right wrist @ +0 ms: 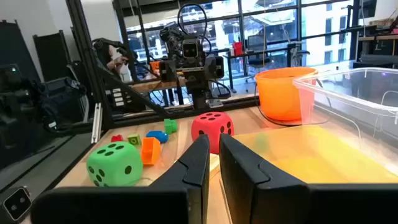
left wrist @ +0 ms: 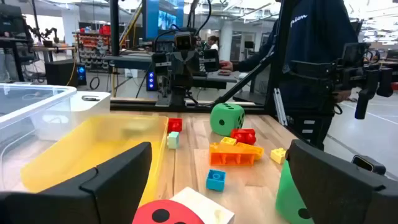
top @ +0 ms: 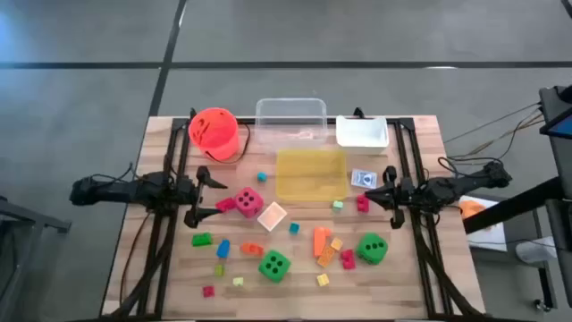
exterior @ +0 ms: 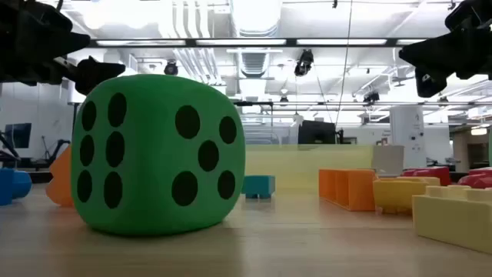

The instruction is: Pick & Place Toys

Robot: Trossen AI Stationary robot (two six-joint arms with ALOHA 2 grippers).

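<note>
Toys lie scattered on the wooden table (top: 420,268). A pink dotted die (top: 248,201) sits mid-table, and two green dice (top: 274,265) (top: 372,249) sit nearer the front edge. Small blocks lie around them: green (top: 202,239), blue (top: 222,249), orange (top: 322,241), red (top: 362,204). My left gripper (top: 213,192) hovers open just left of the pink die (left wrist: 168,214), level and pointing toward the table's right. My right gripper (top: 369,194) is shut at the table's right side and points left toward the pink die (right wrist: 211,127). Neither touches anything.
An orange bucket (top: 213,132), a clear tray (top: 290,121) and a white tray (top: 362,132) line the far edge. A yellow tray (top: 310,174) sits in front of the clear one, with a small card (top: 362,179) to its right. A person (left wrist: 311,68) stands beyond the right side.
</note>
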